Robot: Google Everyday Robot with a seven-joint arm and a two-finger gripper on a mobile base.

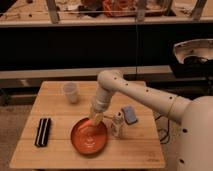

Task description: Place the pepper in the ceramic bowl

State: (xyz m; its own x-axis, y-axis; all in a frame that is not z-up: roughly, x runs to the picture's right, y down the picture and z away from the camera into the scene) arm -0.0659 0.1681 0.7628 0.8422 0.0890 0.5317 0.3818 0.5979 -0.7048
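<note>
The ceramic bowl is wide, shallow and glossy orange-red, and sits on the wooden table near its front middle. My gripper points down over the bowl's back right rim. It is part open and still closing, with only a small orange tip showing at the gripper's end, just above the bowl's inner edge. The white arm reaches in from the right.
A small white bottle with a dark cap stands right beside the bowl and close to the gripper. A blue-grey object lies behind the bottle. A translucent plastic cup stands at the back left. A black bar lies at the left.
</note>
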